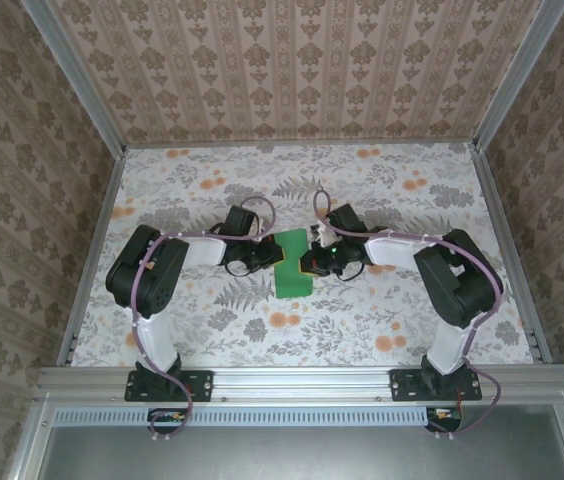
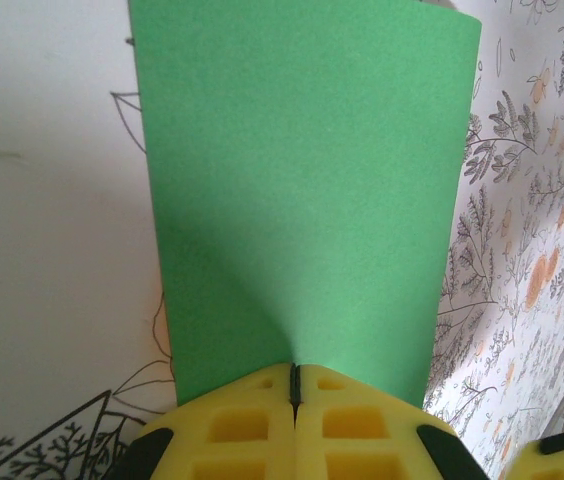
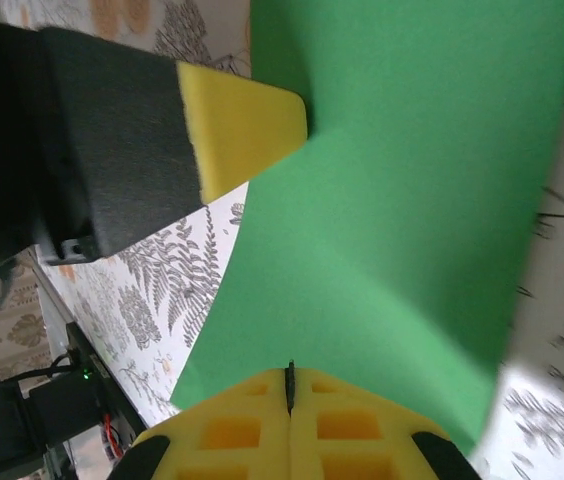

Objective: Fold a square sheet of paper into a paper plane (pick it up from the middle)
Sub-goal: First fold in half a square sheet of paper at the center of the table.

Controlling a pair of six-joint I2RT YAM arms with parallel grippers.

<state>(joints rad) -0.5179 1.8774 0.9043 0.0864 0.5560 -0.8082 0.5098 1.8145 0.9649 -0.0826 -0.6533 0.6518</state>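
Left tool point(image 2: 294, 388): closed on one edge of the square sheet of paper point(image 1: 294, 265) | Right tool point(image 3: 290, 378): closed on the opposite edge | Paper: bright green, spanning the gap between both tools over the middle of the floral tabletop point(image 1: 212, 330), puckered where the yellow fingers point(image 2: 242, 425) pinch it

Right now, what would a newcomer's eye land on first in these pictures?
The bright green sheet of paper stands out first, at the middle of the flower-patterned table. Next come the left gripper and the right gripper, both with yellow pads. They are shut on the sheet from opposite sides.
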